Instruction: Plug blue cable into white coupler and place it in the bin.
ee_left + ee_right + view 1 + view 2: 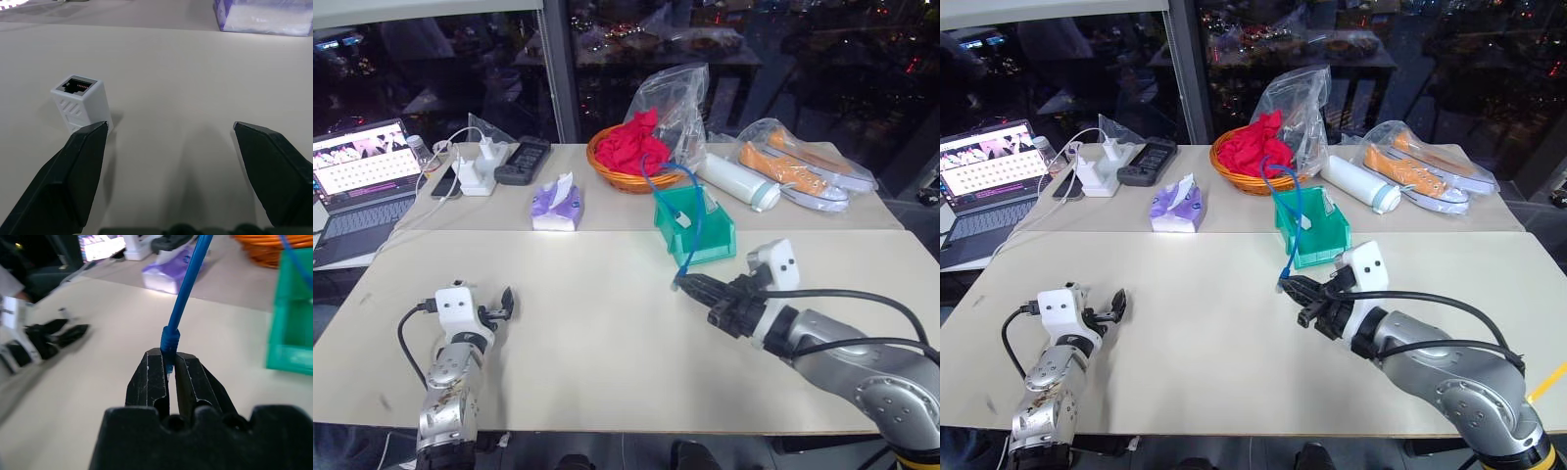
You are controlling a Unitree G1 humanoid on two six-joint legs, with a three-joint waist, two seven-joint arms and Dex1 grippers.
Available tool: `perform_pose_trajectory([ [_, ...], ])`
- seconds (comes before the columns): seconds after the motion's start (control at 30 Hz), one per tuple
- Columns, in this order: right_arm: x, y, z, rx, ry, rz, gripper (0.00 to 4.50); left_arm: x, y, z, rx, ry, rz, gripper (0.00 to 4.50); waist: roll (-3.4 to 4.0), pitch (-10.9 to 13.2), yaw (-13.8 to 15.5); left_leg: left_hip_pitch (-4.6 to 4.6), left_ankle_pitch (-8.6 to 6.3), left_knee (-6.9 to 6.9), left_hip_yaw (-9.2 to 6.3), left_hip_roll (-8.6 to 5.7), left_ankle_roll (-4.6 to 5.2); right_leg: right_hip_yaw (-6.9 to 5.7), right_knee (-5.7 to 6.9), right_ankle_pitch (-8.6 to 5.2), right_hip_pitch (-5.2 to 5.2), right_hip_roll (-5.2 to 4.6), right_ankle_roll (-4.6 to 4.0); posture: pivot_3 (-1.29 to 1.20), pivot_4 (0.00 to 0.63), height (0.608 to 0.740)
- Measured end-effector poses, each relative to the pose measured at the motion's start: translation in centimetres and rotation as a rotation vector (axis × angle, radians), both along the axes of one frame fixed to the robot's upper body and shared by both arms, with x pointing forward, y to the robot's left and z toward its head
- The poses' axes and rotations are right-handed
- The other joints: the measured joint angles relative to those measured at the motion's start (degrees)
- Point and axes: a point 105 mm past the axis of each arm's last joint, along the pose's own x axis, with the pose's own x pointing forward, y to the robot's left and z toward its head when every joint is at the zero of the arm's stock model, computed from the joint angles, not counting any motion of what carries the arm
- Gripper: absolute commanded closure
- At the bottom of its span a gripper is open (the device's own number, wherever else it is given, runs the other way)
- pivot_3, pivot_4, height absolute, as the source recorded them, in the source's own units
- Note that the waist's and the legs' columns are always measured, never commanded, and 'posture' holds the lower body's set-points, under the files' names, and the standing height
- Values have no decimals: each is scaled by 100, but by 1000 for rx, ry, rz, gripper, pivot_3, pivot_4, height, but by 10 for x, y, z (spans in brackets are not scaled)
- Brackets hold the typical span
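The blue cable (pixel 185 286) runs from the bin (pixel 697 235) at the table's (pixel 607 323) middle far side down to the right gripper (pixel 684 283), whose fingers are pressed together on the cable's plug end, just near of the bin. The white coupler (pixel 80 102) stands on the table at the near left, socket facing up, just beside one finger of the left gripper (pixel 171 147), whose fingers are spread wide with nothing between them. A purple tissue pack (pixel 555 208) lies farther back.
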Motion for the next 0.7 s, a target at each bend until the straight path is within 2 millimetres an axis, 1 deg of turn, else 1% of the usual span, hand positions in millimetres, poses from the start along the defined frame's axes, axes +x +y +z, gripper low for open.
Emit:
perform_pose_trajectory([
  [0.13,2,-2,-1,-12,-8,5,4500,-18,-4,-5,2,22,1,85,1,0,-16,-2,-2,0,3,0,2,2,-6,0,-3,0,1,0,150,740],
  [0.23,4,-2,-1,-18,-14,12,4500,-26,1,-6,7,29,29,85,1,0,-19,-1,-2,-2,4,0,2,2,-5,0,-5,0,1,0,150,740],
  [0.37,7,-2,-2,-35,-16,26,4500,-29,12,-4,31,26,42,85,0,0,-31,1,-1,-2,4,0,2,2,-1,0,-4,1,0,0,150,740],
  [0.53,11,-2,2,-57,-38,43,4500,-34,43,-3,106,43,49,85,0,0,-25,-1,-1,-1,3,1,1,1,-2,0,-7,3,0,0,150,740],
  [0.6,11,0,3,-57,-46,50,4500,-35,49,-2,106,40,46,85,0,0,-6,-2,-1,-1,3,1,1,1,-4,0,-7,3,0,0,150,740],
  [0.67,11,1,3,-58,-51,55,4500,-30,50,-2,112,31,15,85,0,0,11,-2,-1,-2,2,1,1,-1,-3,0,-8,2,0,0,150,740],
  [0.7,12,2,5,-57,-58,57,4500,-22,53,-1,110,27,-22,85,0,0,35,-2,1,-1,0,1,-3,-3,1,0,-6,2,-1,0,150,740],
])
